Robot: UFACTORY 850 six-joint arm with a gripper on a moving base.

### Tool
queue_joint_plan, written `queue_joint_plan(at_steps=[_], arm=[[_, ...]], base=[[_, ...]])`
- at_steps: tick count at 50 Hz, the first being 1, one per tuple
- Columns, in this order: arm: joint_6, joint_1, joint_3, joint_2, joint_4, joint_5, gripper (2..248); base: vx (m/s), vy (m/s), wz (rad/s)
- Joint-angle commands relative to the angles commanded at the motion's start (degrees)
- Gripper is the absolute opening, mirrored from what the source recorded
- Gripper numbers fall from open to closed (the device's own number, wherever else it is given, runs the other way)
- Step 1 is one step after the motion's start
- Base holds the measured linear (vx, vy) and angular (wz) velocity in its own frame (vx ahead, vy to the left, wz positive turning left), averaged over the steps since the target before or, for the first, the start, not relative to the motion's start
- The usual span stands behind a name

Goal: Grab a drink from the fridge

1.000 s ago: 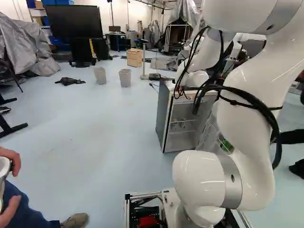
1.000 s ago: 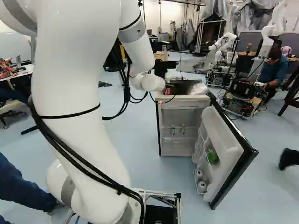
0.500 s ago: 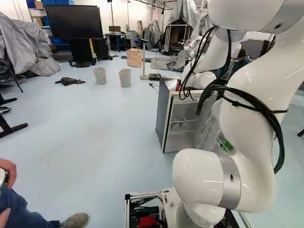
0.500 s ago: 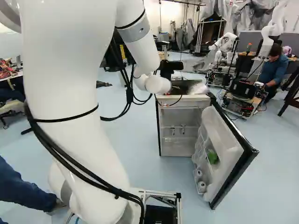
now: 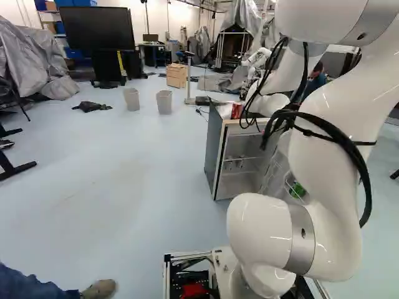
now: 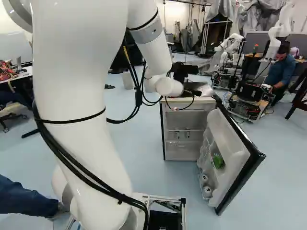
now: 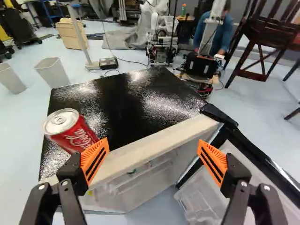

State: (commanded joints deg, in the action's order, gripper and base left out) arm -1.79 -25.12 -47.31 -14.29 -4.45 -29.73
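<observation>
In the right base view my gripper (image 6: 184,72) is over the fridge top, its fingertips hard to make out. The wrist view shows the gripper (image 7: 153,157) open and empty above the fridge's front edge. A red drink can (image 7: 75,132) stands on the black fridge top (image 7: 126,105), ahead of and beside one finger, partly behind its orange pad. The same can (image 5: 237,110) shows in the left base view. The fridge door (image 6: 235,148) is open, with a green item (image 6: 218,161) and white round-ended items (image 6: 206,191) in its racks. Small things (image 6: 187,134) stand on an inner shelf.
Beyond the fridge are another robot (image 7: 161,42) and a seated person. Two bins (image 5: 164,102), a wooden box (image 5: 176,75) and a pole stand on the floor. A person's leg and shoe (image 5: 98,289) are near the base.
The arm has swung rightward over the fridge top in the right base view. More of the red can shows in the left base view. The person's hands have left that view. The base has not moved.
</observation>
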Motion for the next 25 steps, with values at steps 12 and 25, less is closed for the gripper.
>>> queue_joint_plan(at_steps=[12, 25], arm=[[0.0, -1.8, -1.7, -1.0, -7.1, 3.5, 247], [0.0, -3.7, -3.5, -1.1, -14.9, 7.8, 247]], base=[[0.0, 0.0, 0.0], [0.0, 0.0, 0.0]])
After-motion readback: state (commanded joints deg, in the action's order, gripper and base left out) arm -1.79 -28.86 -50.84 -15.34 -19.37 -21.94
